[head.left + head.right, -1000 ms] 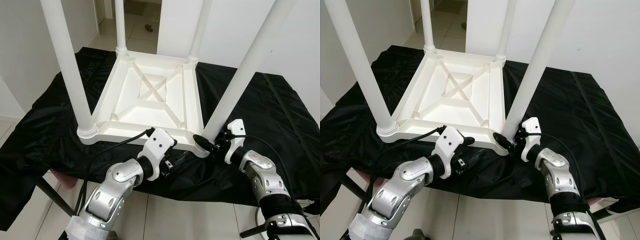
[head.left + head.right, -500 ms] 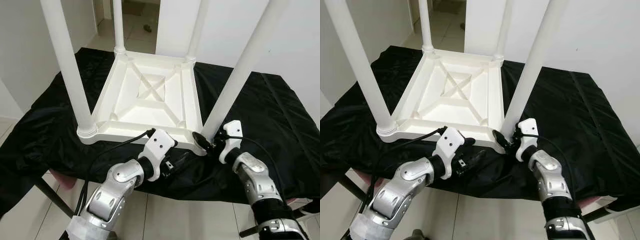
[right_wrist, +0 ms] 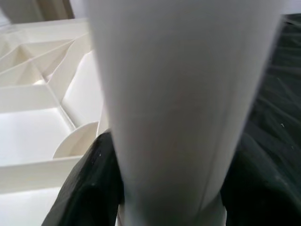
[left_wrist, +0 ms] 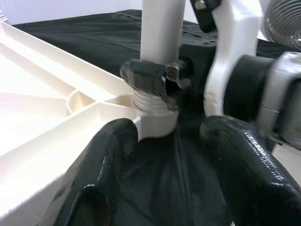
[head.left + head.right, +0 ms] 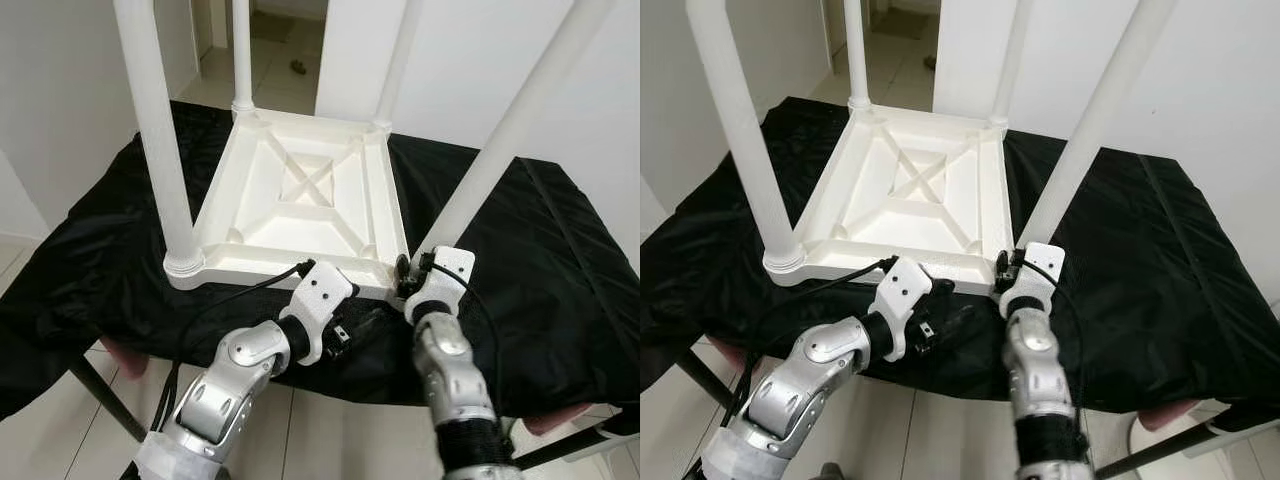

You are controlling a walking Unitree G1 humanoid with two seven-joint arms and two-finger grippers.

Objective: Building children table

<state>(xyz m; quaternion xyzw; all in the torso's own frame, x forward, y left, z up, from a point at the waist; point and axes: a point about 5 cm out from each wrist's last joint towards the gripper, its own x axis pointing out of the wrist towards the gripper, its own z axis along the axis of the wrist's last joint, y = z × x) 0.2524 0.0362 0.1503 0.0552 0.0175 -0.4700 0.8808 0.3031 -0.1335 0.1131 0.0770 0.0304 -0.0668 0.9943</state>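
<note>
A white children's table (image 5: 300, 195) lies upside down on a black cloth, its legs pointing up. My right gripper (image 5: 408, 274) is shut on the near right leg (image 5: 500, 140) just above its socket at the near right corner. In the right wrist view the leg (image 3: 178, 94) stands between the two black fingers (image 3: 84, 188). My left gripper (image 5: 365, 320) is open, low against the table's near edge and pointing at that same corner. In the left wrist view the left gripper (image 4: 167, 129) faces the leg's threaded base (image 4: 150, 101).
The black cloth (image 5: 560, 260) covers a work table whose front edge runs just under my arms. Three other legs stand up, the near left one (image 5: 165, 150) tall in front. White walls and a doorway (image 5: 280, 30) lie behind; tiled floor (image 5: 330, 440) below.
My right arm has swung left, from the right of the near right leg to in front of it, still gripping its base. The left arm has barely moved. The view has shifted slightly.
</note>
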